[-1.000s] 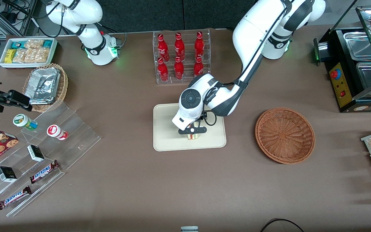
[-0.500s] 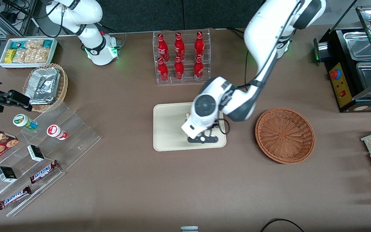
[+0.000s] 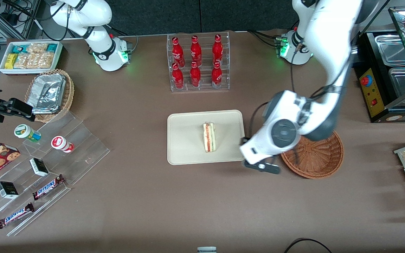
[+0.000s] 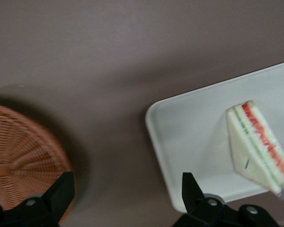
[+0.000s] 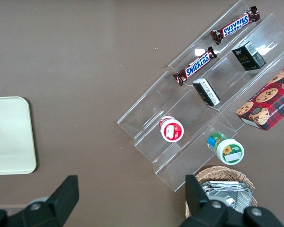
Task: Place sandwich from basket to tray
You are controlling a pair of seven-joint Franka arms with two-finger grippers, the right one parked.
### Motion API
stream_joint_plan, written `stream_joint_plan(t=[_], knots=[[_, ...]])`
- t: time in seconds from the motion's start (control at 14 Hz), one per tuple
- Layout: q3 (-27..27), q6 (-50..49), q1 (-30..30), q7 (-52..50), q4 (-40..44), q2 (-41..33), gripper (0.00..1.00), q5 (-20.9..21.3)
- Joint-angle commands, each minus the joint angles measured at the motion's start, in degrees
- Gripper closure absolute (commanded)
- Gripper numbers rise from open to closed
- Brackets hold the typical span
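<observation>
The sandwich (image 3: 209, 137), a pale bread wedge with red filling along its cut edge, lies on the cream tray (image 3: 185, 140) near its middle; the left wrist view shows the sandwich (image 4: 259, 147) resting on the tray (image 4: 189, 137) too. The reddish-brown wicker basket (image 3: 320, 158) holds nothing that I can see and is partly covered by the arm; the basket (image 4: 21, 156) also shows in the wrist view. My left gripper (image 3: 263, 166) hangs open above the bare table between tray and basket, with nothing between its fingers (image 4: 193, 189).
A rack of red bottles (image 3: 197, 61) stands farther from the front camera than the tray. Clear tiered shelves (image 3: 40, 168) with snack bars, a tan basket of foil packs (image 3: 51, 93) and a white snack box (image 3: 30, 56) lie toward the parked arm's end. A black food warmer (image 3: 392, 73) stands at the working arm's end.
The gripper let go of the sandwich on the tray, rose, and swung away toward the basket. The sandwich, hidden under the hand before, now lies uncovered.
</observation>
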Motion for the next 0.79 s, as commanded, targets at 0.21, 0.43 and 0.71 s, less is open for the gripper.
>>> stream_joint_plan(t=[0.21, 0.43, 0.71], knots=[[-0.56, -6.52, 10.11, 3.34, -2.17, -7.75, 0.00, -0.05], [-0.47, -5.29, 13.71, 5.54, -7.52, -13.02, 0.00, 0.22], [-0.38, -1.96, 16.88, 5.54, -17.96, -22.58, 0.00, 0.40]])
